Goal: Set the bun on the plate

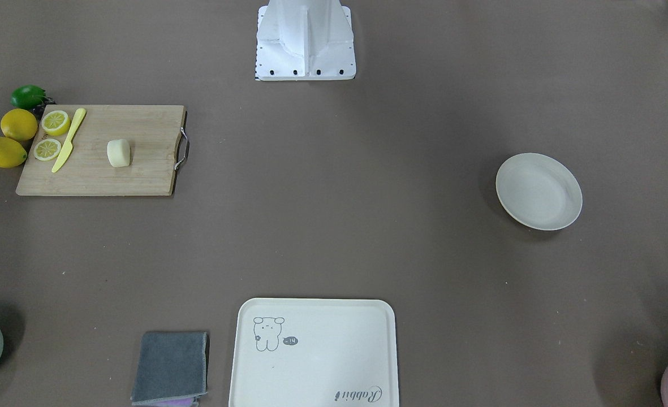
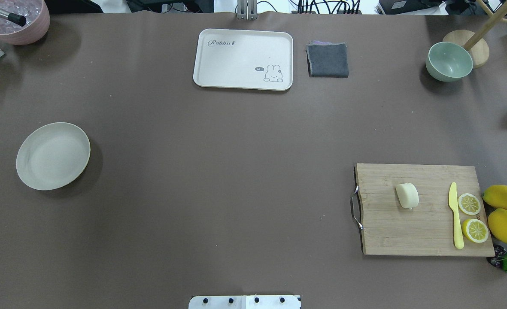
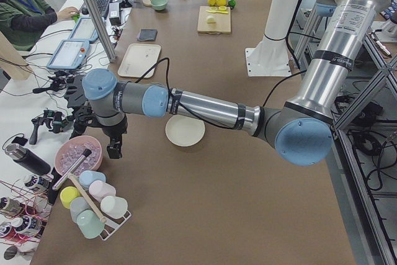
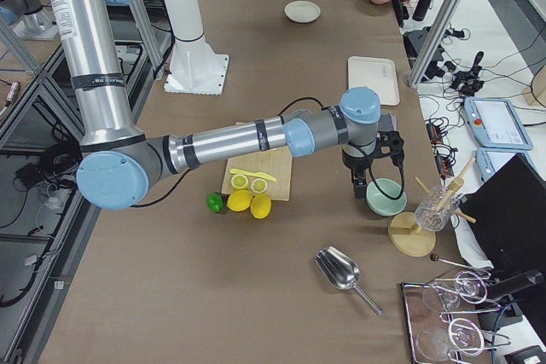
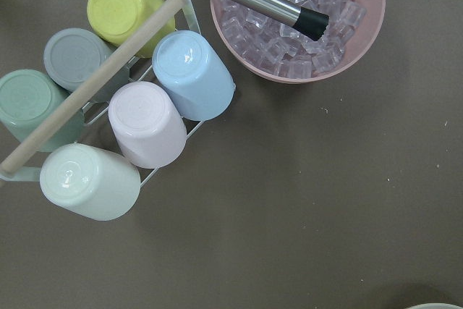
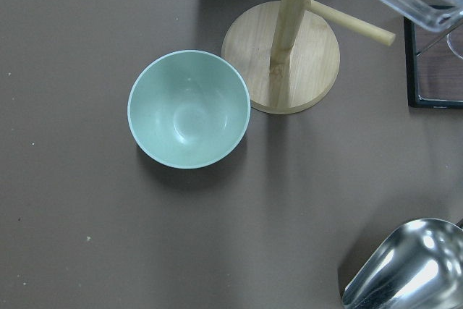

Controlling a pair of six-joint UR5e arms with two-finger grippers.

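While the right end effector point(image 4: 362, 187) hangs above a green bowl point(image 4: 386, 197), the bun point(image 2: 408, 195) lies well apart from it on a board point(image 2: 408, 234). The plate point(image 2: 53, 156) sits near the left end effector point(image 3: 113, 149). Both end effectors are open.

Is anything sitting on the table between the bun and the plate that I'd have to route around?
Nothing visible does. The bun lies on the cutting board; only bare table stretches from there to the plate. The tray sits well off that line.
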